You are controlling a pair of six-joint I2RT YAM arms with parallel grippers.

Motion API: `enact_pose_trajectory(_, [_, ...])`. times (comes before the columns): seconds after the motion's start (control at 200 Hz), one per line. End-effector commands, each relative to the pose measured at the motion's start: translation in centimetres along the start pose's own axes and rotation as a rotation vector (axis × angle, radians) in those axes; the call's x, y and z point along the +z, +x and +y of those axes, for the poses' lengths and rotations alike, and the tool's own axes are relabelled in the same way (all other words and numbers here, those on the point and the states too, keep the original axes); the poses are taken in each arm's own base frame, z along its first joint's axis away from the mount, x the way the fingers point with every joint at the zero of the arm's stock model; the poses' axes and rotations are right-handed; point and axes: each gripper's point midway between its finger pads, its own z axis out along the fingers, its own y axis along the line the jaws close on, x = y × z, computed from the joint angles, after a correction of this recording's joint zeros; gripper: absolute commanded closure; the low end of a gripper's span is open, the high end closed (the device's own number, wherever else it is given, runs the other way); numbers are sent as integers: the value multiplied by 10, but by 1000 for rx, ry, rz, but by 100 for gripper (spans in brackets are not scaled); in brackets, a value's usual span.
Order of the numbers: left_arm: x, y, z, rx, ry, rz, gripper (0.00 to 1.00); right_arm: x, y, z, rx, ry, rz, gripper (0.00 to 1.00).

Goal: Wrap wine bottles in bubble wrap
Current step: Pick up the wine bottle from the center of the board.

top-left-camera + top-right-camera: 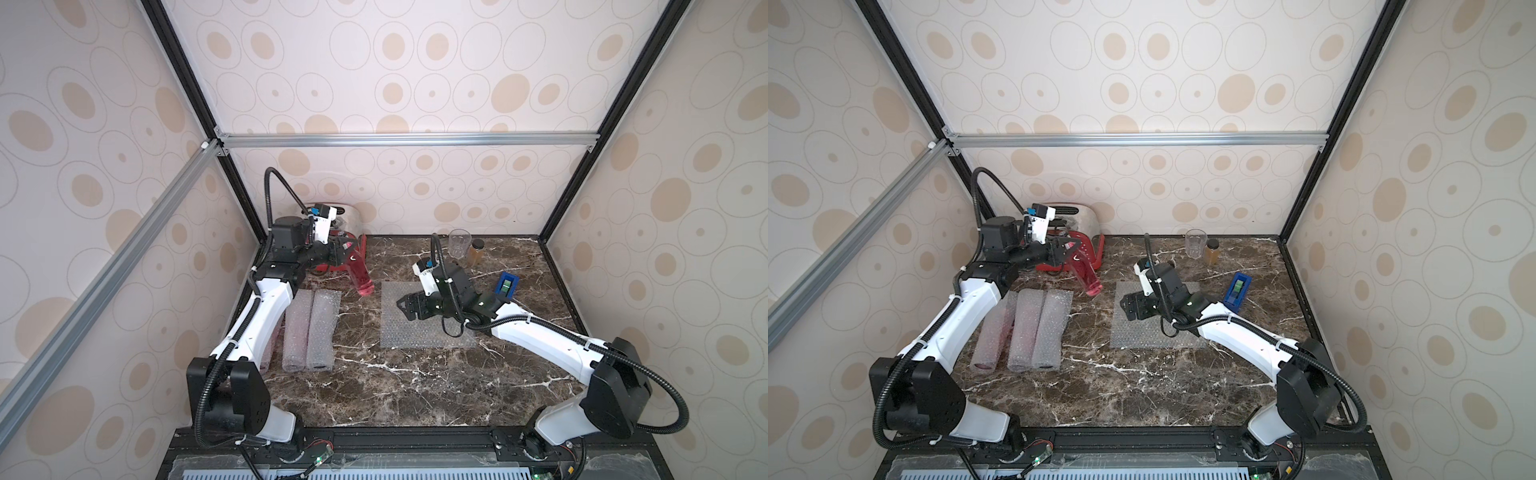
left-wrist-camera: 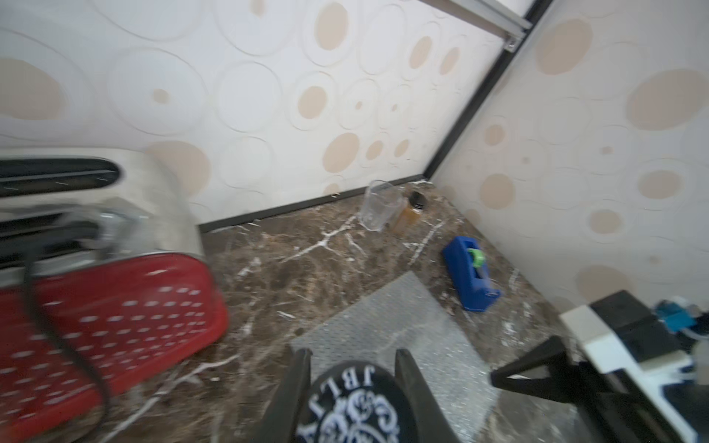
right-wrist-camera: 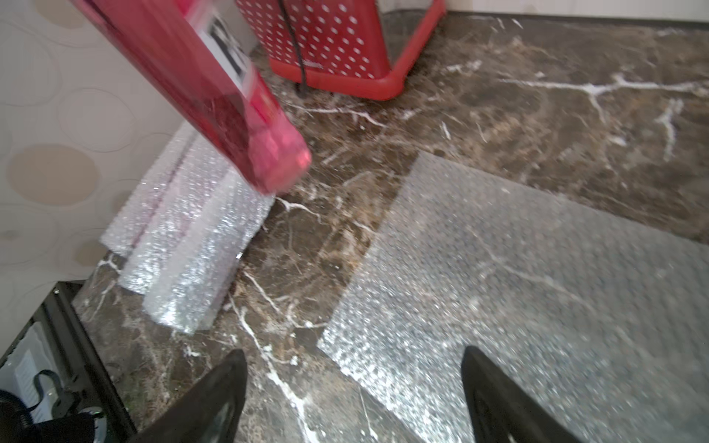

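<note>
Left wrist view checked for the grip? — Examiner

Checked. Found the left gripper [image 2: 353,360] pinching the black, white-lettered cap of a wine bottle [image 1: 360,276], one finger on either side. — Recorder

Look and place of it? — Examiner

Noted slim clear glass, red-pink liquid, a white label on the side. Located in both top views lifted and tilted, cap end up at the gripper, base end down, between the red basket [image 1: 1090,247] and a flat sheet of bubble wrap [image 1: 415,332]. Cannot tell whether touching the table. — Recorder

Other end effector? — Examiner

Recorded the right gripper [image 3: 351,364] spread wide, holding nothing, above that sheet on the left arm's side. — Recorder

Remaining wrap? — Examiner

Counted three wrapped rolls [image 1: 1025,328] lying side by side next to the left arm, pink showing through the translucent bubbled plastic. Noted the sheet as square, whitish, flat on the surface. — Recorder

Surface and room? — Examiner

Logged a dark brown marble tabletop [image 1: 415,395] with white veins. Toward the far edge: silver toaster [image 1: 1086,216] behind the basket, drinking glass [image 1: 458,243] just beside amber jar [image 1: 476,251], blue tape dispenser [image 1: 507,286] near the sheet's far right corner. Walls [image 1: 415,62] papered cream with beige ovals, set in an aluminium and black frame [image 1: 407,139]. Wrist pictures partly blurred. — Recorder
</note>
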Motion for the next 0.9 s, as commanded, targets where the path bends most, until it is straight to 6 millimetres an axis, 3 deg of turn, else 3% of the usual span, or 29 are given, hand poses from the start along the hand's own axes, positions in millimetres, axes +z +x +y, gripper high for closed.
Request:
enact_pose_trajectory(0.0, [2, -13, -50, -67, 161, -1, 100, 6, -14, 19, -67, -70, -32, 10])
enact_pose_trajectory(0.235, [17, -2, -70, -132, 273, 44, 100, 27, -1, 14, -111, -23, 27, 9])
enact_pose_trajectory(0.366, [21, 1, -78, -155, 317, 56, 100, 37, 1, 15, -106, -28, 34, 16])
enact_pose_trajectory(0.476, [25, 6, -76, -173, 314, 69, 100, 42, 2, 15, -99, -25, 49, 34])
enact_pose_trajectory(0.581, [27, 7, -72, -191, 299, 67, 100, 43, 5, 9, -81, 4, 67, 68])
enact_pose_trajectory(0.601, [27, 6, -72, -193, 294, 65, 91, 42, 7, 8, -72, 10, 76, 74])
enact_pose_trajectory(0.641, [27, 5, -69, -193, 273, 58, 61, 41, 10, 3, -62, 32, 91, 88])
enact_pose_trajectory(0.661, [27, 4, -67, -191, 258, 55, 52, 39, 12, 1, -56, 42, 99, 97])
enact_pose_trajectory(0.777, [22, 4, -64, -155, 208, 57, 29, 27, 30, -17, -3, 121, 139, 100])
enact_pose_trajectory(0.827, [20, 7, -62, -145, 184, 63, 10, 21, 39, -29, 32, 164, 158, 100])
enact_pose_trajectory(0.892, [17, 15, -55, -140, 128, 81, 4, 14, 54, -47, 103, 217, 199, 99])
